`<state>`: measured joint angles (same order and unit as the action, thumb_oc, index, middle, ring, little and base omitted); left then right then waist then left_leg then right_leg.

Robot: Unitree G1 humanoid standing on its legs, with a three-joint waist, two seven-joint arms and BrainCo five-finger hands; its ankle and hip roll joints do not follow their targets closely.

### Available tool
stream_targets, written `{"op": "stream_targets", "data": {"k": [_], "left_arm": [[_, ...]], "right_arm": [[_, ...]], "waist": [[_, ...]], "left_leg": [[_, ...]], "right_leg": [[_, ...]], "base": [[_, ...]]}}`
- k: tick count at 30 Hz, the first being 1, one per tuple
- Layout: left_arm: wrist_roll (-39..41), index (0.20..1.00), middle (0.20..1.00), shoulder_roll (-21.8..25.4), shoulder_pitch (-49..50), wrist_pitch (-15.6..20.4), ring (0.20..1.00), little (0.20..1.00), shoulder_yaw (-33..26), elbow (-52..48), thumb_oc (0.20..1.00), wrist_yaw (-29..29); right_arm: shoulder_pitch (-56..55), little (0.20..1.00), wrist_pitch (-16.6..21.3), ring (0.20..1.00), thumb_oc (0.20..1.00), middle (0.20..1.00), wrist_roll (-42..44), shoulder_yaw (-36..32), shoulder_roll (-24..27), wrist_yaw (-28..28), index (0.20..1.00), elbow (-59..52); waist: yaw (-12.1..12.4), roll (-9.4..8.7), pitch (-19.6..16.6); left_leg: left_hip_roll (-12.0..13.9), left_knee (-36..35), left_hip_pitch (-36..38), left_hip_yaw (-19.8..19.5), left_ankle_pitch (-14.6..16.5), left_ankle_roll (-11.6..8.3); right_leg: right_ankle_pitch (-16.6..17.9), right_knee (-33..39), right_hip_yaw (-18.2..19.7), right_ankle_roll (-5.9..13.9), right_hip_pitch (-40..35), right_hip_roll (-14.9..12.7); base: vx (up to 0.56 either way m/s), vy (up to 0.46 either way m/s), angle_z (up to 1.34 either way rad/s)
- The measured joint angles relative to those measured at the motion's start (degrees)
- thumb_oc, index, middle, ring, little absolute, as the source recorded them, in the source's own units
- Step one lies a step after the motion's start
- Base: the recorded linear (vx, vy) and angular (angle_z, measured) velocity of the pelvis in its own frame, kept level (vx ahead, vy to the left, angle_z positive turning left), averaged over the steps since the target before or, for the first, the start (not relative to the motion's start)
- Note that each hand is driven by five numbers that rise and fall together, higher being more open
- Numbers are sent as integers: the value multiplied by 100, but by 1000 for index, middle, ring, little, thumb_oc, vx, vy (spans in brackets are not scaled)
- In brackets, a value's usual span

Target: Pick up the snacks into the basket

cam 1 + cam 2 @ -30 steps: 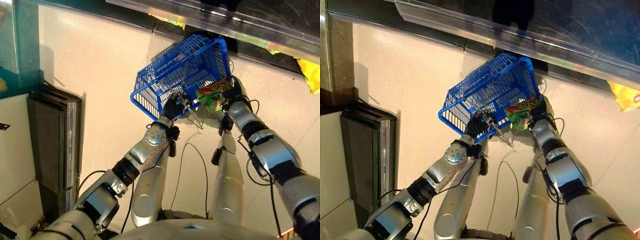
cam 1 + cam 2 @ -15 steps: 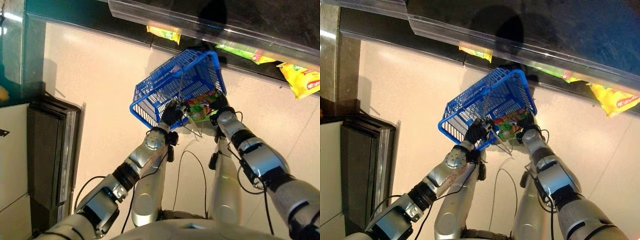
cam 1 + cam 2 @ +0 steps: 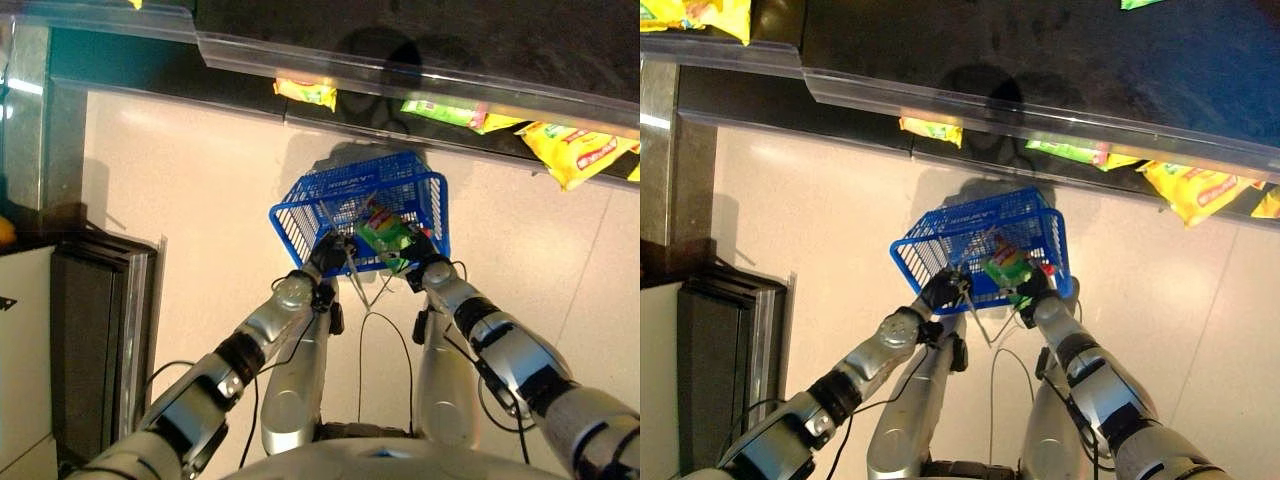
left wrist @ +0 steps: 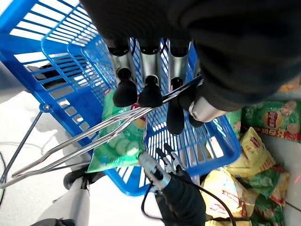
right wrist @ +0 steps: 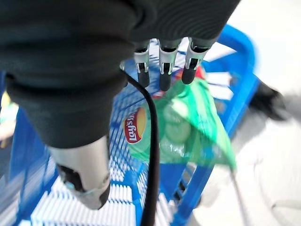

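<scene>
- Pale floor tiles (image 3: 200,180) run beneath a dark shelf with a clear front lip (image 3: 400,75); the camera has tilted since a second ago, so more of the shelf shows now.
- Left hand (image 3: 330,253) has its fingers curled round the basket's wire handles (image 4: 94,136), as the left wrist view makes plain, holding the blue plastic basket (image 3: 300,215) up in front of the robot.
- Since a second ago the basket has levelled out: it hung steeply tipped then and sits squarer to the shelf now.
- Green crisp bag (image 3: 385,230) was at the basket's near rim a second ago; now it lies across that rim, its lower end sticking out, as the left wrist view confirms.
- Right hand (image 3: 418,250) is at the near rim just beside the bag; in its wrist view the fingers (image 5: 164,70) still touch the bag but are straight, so it looks released.
- My reading: this snack is almost delivered.
- Yellow snack packs (image 3: 575,150) lie on the shelf further right, with a small one (image 3: 305,92) and green ones (image 3: 440,110) beside them, still to be picked.
</scene>
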<state>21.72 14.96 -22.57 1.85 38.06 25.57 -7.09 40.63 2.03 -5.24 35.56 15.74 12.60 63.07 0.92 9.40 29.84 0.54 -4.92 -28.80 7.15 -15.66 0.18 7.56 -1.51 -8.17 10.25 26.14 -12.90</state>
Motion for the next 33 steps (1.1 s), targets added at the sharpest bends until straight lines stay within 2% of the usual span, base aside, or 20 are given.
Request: {"op": "stream_targets", "data": {"k": [3,6,9,13,15,19,24,27,29,31,33], "left_arm": [[54,200,200,-23,-10,5,200,200,5,3,200,-1],[179,200,200,-106,-2,18,200,200,-8,-49,200,-16],[273,200,200,-163,-1,20,200,200,-94,-26,200,-46],[257,200,200,-271,1,39,200,200,-268,238,200,-130],[195,200,200,-297,49,64,200,200,-405,395,200,-144],[-189,200,200,-478,328,141,200,200,-1126,1108,200,-278],[-541,200,200,-540,419,152,200,200,-1996,2560,200,-601],[-634,200,200,-609,360,136,200,200,-2535,3263,200,-714],[-752,200,200,-627,415,148,200,200,-2982,3731,200,-836],[-1008,200,200,-602,431,97,200,200,-3017,3936,200,-900],[-1467,200,200,-624,539,60,200,200,-2909,3997,200,-929]], "right_arm": [[46,1000,11,1000,1000,1000,170,-355,-84,10,1000,-488],[124,1000,50,1000,1000,1000,194,-331,-95,47,1000,-862],[205,1000,56,1000,1000,1000,182,-328,-84,81,1000,-783],[138,1000,35,1000,1000,1000,138,-457,-34,161,1000,-98],[-267,1000,22,1000,1000,1000,139,-568,143,167,1000,-23],[-1291,1000,55,1000,1000,1000,306,-1227,359,169,1000,-600],[-2369,1000,238,1000,1000,1000,709,-1847,450,224,1000,-1284],[-2814,1000,337,1000,1000,1000,904,-2026,431,254,1000,-1504],[-3229,1000,482,1000,1000,1000,1151,-2181,410,240,1000,-2030],[-3579,1000,579,1000,1000,1000,1282,-2247,485,200,1000,-2428],[-3851,1000,655,1000,1000,1000,1334,-2301,607,136,1000,-2785]], "waist": [[-7,0,0],[-5,0,0],[-6,0,0],[-1,0,0],[-10,0,0],[-54,-5,3],[-381,-37,16],[-540,-246,-59],[-620,-467,-271],[-704,-520,-530],[-763,-493,-794]], "left_leg": [[17,-2,0,0,19,-25],[30,-2,1,30,26,-32],[45,-2,7,36,24,-32],[24,-1,211,19,12,-20],[30,-2,423,-37,38,-52],[96,-3,829,-105,101,-129],[350,-6,1319,-86,218,-271],[536,-5,1683,0,312,-357],[706,-7,1866,112,356,-475],[875,-6,1923,126,372,-561],[1029,0,1938,115,368,-637]], "right_leg": [[27,3,28,-22,14,22],[50,6,86,-18,38,38],[52,7,105,-24,35,57],[62,94,59,-52,-237,49],[29,173,-26,-41,-524,51],[-66,228,-80,-67,-999,124],[-180,118,-57,-187,-1413,353],[-239,78,13,-274,-1658,501],[-326,-65,72,-413,-1694,679],[-405,-148,68,-530,-1702,838],[-520,-283,43,-631,-1658,985]], "base": [[-16,-8,-5],[-12,-3,-7],[-4,-32,-2],[16,-47,7],[40,-54,14],[50,-65,5],[89,-102,-8],[115,-142,-30],[103,-220,-35],[53,-167,-15],[36,-181,-5]]}}
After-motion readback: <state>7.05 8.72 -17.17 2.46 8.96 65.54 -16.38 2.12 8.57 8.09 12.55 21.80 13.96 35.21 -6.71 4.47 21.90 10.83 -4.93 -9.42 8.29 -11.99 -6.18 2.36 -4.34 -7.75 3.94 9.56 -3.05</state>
